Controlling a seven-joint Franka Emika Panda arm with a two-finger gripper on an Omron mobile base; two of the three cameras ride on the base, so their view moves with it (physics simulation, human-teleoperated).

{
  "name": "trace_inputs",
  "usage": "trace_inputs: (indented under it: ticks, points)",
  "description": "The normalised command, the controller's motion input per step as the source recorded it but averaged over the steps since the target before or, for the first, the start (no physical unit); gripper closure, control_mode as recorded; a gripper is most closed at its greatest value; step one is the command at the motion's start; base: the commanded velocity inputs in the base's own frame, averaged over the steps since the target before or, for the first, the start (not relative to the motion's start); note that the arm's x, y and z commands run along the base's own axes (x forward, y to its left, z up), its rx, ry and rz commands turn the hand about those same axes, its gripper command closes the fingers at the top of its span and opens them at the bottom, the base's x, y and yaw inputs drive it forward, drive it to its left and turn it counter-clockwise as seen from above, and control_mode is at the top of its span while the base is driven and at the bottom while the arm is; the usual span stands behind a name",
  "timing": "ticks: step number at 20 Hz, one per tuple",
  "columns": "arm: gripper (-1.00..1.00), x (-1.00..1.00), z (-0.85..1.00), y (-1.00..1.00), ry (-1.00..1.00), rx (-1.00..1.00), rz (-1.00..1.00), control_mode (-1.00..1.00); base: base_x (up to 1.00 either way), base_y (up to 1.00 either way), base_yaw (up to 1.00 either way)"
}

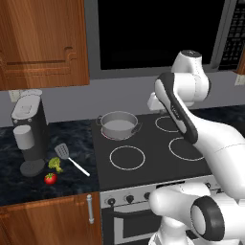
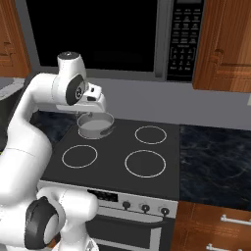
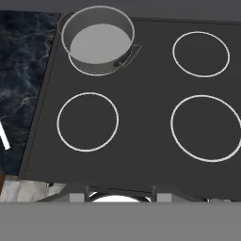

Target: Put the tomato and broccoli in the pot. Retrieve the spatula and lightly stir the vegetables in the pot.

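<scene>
The grey pot [image 1: 117, 124] [image 2: 95, 125] [image 3: 98, 42] stands empty on the stove's back left burner. On the dark counter left of the stove lie the red tomato [image 1: 50, 178], the yellow-green broccoli [image 1: 55, 164] just behind it, and the spatula [image 1: 71, 159], blade to the back and white handle toward the stove. A bit of that handle [image 3: 4, 136] shows at the hand view's left edge. My gripper [image 1: 154, 101] [image 2: 98, 105] [image 3: 121, 194] hangs high over the stove, right of the pot, pointing down. Its jaws stand apart and hold nothing.
A dark coffee machine [image 1: 29, 134] stands on the counter just behind the vegetables. The black stove top [image 3: 141, 108] has four ringed burners. A microwave [image 2: 186, 39] and wooden cabinets [image 1: 43, 43] hang above. More dark counter [image 2: 215, 157] lies right of the stove.
</scene>
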Motion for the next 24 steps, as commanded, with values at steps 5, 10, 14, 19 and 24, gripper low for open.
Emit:
trace_inputs:
  ticks: [5,10,14,19,24]
  points:
    - [-1.00,-0.30,0.00,0.40,0.00,0.00,0.02,-1.00,0.00,0.00,0.00]
    - [-1.00,-0.44,-0.29,1.00,-0.02,0.00,0.21,-1.00,0.00,0.00,0.00]
    - [-1.00,-0.73,-0.47,1.00,-0.08,-0.08,0.24,-1.00,0.00,0.00,0.00]
    - [-1.00,-0.53,-0.34,1.00,0.00,-0.11,0.29,-1.00,0.00,0.00,0.00]
    - [-1.00,-0.22,-0.15,0.92,0.00,-0.01,0.40,-1.00,0.00,0.00,0.00]
